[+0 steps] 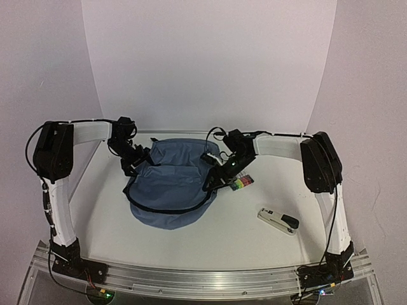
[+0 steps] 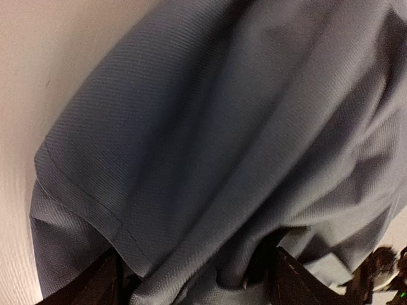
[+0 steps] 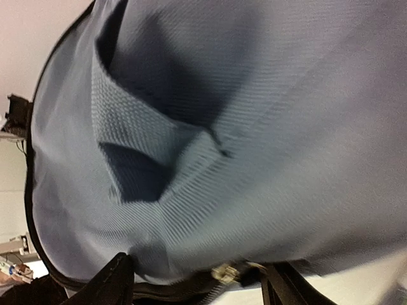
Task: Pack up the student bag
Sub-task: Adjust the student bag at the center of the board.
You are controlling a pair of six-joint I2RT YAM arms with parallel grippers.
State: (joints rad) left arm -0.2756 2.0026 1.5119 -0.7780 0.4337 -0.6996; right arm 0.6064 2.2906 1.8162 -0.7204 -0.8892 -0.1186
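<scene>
The bag (image 1: 172,184) lies flat on the table (image 1: 210,248), between the two grippers, mouth unzipped

The left gripper (image 1: 131,165) sits at the bag's far left edge. Its fingers (image 2: 95,283) stand apart with a thick fold of blue cloth bunched between them, and I cannot tell whether they pinch it or only straddle it

The right gripper (image 1: 214,179) is at the opposite rim. Its fingers (image 3: 111,279) are spread and released, with the black zip (image 3: 222,274) running across the gap between them

One gripper on each side looks meant to pull the mouth wide so things can go in

A pack of coloured pens (image 1: 242,183) lies just outside the right fingers, and a stapler (image 1: 278,220) lies well apart from them, both not yet packed
</scene>
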